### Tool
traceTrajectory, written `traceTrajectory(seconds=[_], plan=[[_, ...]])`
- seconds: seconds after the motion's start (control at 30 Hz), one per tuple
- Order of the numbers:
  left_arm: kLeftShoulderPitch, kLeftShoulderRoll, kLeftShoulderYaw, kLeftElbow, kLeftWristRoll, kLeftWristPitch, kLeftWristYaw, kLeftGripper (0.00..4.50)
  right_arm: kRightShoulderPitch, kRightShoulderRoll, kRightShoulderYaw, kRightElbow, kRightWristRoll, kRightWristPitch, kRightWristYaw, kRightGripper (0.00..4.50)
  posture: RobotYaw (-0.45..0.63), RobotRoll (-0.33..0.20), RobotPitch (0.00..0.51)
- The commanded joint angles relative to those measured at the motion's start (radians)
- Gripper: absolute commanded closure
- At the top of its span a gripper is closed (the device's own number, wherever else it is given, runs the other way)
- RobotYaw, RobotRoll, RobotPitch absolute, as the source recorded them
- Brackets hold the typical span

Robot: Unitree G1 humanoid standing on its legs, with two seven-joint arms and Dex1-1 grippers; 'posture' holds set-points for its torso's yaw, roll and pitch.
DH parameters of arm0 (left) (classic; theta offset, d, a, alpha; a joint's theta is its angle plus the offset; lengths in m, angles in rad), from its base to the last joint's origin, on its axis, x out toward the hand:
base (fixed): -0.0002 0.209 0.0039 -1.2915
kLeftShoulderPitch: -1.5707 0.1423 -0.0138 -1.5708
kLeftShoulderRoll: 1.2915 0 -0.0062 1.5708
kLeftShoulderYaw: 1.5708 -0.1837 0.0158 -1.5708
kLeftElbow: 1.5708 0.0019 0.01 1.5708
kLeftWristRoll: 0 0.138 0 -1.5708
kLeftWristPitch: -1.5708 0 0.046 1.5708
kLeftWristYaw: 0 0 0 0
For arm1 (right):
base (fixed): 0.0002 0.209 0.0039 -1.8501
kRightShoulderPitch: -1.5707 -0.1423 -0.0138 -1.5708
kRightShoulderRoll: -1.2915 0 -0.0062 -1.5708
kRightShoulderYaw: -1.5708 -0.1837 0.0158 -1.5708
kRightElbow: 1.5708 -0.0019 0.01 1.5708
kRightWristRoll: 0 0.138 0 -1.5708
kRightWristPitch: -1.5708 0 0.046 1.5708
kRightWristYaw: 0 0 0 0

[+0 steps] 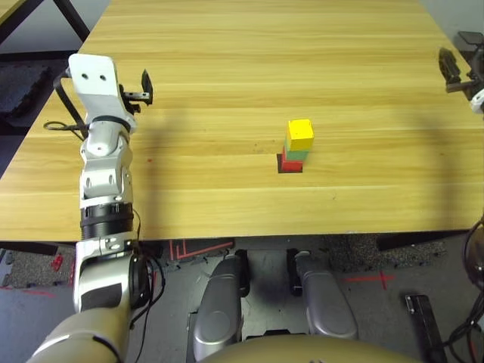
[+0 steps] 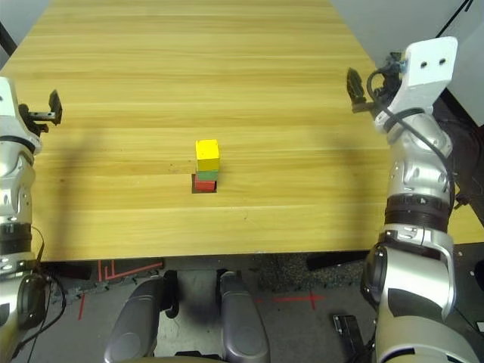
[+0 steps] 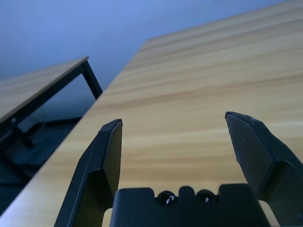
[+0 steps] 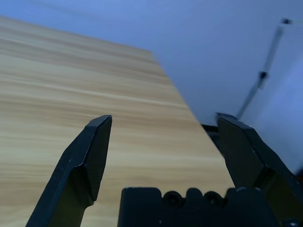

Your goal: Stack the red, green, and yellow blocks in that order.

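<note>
Three blocks stood stacked in the middle of the table, both arms held away.

The red block sat on a black square patch, the green block on it and the yellow block on top, slightly turned. Farther back, the left gripper and the right gripper hung over the table near its left and right edges, jaws wide apart, holding nothing.
</note>
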Motion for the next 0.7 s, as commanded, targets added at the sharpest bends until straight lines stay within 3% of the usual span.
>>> traceTrajectory(seconds=[0.03, 0.47, 0.7], plan=[[0.032, -0.027, -0.015, -0.031, -0.004, -0.002, 0.012, 0.06, 0.059, 0.024, -0.033, -0.015, 0.020, -0.031, -0.029, 0.00, 0.14, 0.052, 0.243], [0.049, -0.060, -0.051, -0.049, 0.005, -0.016, 0.020, 0.06, 0.120, 0.008, -0.060, -0.035, 0.054, -0.017, -0.020, 0.00, 0.09, 0.059, 0.284], [0.076, -0.059, -0.047, -0.081, 0.006, 0.004, 0.037, 0.06, 0.128, 0.022, -0.050, -0.072, 0.057, 0.005, -0.004, 0.00, 0.11, 0.061, 0.279]])
